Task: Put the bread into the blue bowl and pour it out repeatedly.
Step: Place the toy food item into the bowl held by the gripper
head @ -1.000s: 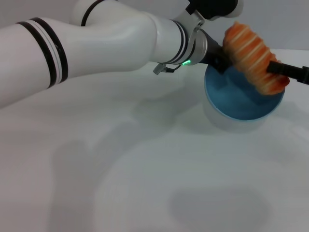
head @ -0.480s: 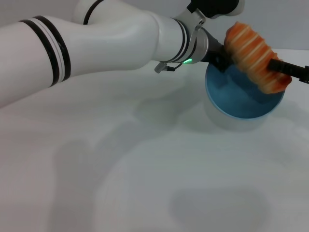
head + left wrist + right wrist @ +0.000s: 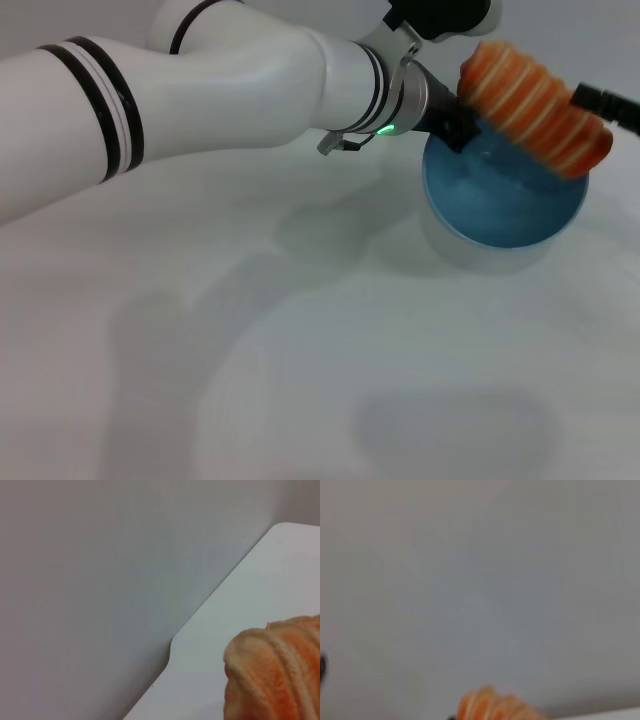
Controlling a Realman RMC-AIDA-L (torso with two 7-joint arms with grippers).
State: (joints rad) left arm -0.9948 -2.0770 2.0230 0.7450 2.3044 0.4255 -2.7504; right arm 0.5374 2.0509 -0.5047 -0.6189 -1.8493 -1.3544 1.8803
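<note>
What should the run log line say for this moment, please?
left gripper: shut on bread, above blue bowl | bowl: upright, empty, on white table | right gripper: beside bread

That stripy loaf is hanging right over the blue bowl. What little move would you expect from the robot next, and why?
Probably a short move down, then let go. The left gripper holds the bread just above the blue bowl, over its far rim rather than inside it. The bowl looks empty, so lowering the loaf toward the middle first should keep it from tipping off the rim.
</note>
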